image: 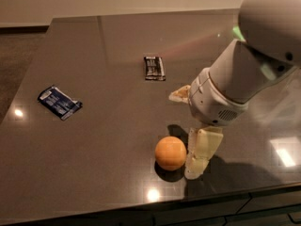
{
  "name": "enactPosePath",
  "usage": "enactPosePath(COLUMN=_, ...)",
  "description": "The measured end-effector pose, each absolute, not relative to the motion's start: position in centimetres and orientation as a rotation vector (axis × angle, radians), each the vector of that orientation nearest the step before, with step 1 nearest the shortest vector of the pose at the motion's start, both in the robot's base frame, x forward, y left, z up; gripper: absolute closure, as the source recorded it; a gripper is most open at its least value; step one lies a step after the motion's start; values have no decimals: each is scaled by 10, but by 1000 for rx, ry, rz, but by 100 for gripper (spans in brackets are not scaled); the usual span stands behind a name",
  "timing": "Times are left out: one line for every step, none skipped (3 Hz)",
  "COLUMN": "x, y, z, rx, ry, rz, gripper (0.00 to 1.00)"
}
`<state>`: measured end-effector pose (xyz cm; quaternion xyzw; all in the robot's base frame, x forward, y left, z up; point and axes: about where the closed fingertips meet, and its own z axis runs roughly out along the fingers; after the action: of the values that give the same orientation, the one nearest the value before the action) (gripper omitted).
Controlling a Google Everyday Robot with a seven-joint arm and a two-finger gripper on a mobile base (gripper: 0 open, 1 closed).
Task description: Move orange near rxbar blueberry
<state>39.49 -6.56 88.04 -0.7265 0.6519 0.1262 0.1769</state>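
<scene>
The orange sits on the dark table near its front edge. The rxbar blueberry, a flat dark blue wrapper, lies far to the left of it. My gripper hangs just right of the orange, open and holding nothing. One pale finger points down right beside the orange, close to or touching it. The other finger sticks out above and behind the orange.
A black-and-white wrapped bar lies at the middle back of the table. My large white arm fills the right side of the view. The table's front edge runs just below the orange.
</scene>
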Motion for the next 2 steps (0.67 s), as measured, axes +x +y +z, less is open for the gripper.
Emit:
enactPosePath(x=388, y=-52, z=867, rx=-2088, ry=1808, rz=392, gripper=0)
enactPosePath(x=383, y=-44, z=858, rx=-2121, ry=1783, rz=405, gripper=0)
